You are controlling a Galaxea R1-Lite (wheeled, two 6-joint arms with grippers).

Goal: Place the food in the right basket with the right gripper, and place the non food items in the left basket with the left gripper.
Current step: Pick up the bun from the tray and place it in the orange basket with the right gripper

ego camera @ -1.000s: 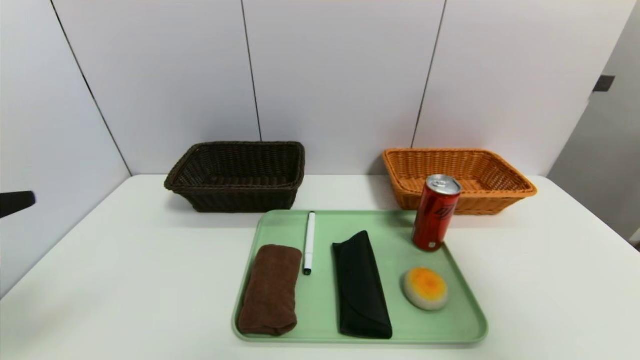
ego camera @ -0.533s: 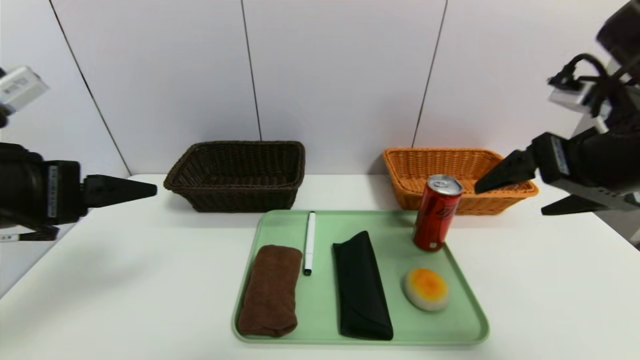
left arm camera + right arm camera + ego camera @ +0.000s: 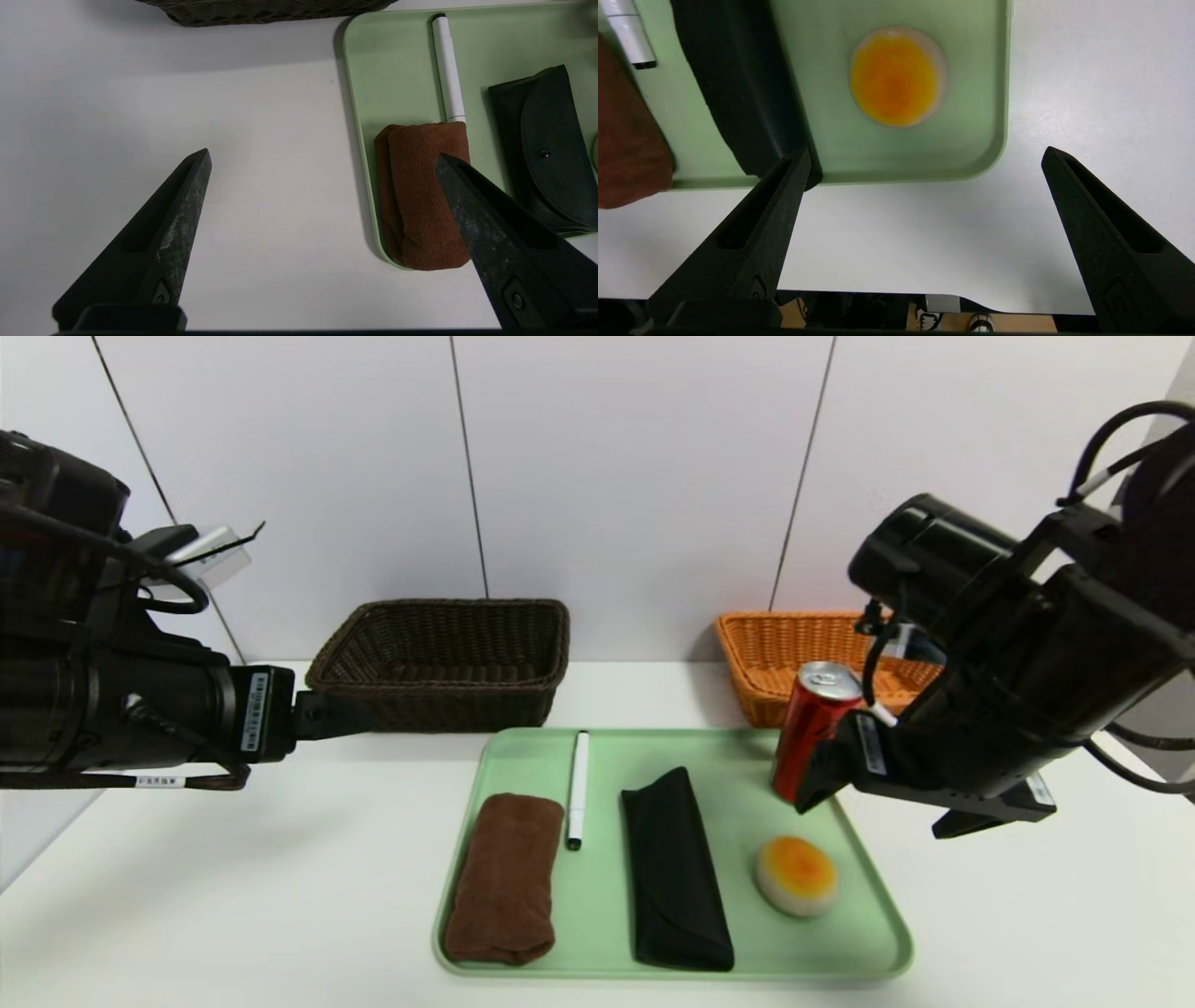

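While nothing is sorted yet, both pincers hang wide and empty — right pincer (image 3: 868,807) above bun (image 3: 795,875) near tray's (image 3: 523,756) right edge, left pincer (image 3: 322,158) by towel (image 3: 504,877). Next, probably: descend, close.

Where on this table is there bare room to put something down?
Bare table lies left of the tray, before the dark basket, and on the tray's right. A strip lies free between the two baskets. The tray is crowded: towel, pen, case, bun, can.
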